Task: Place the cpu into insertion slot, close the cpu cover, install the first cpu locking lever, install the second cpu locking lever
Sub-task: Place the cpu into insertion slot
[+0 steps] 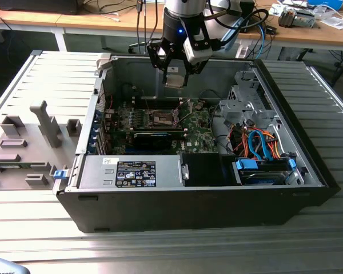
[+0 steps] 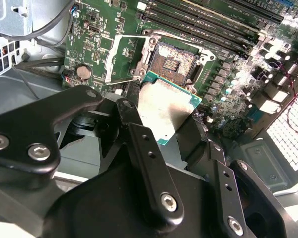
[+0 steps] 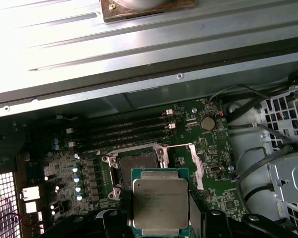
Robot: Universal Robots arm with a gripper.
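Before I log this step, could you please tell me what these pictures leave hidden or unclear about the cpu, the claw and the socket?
1. Second wrist view: the cpu has its near edges hidden behind the black fingers of the claw, so the contact is unseen.
2. First wrist view: one edge of the cpu is cut off by the frame.
3. Exterior view: the socket has pins too small to make out.
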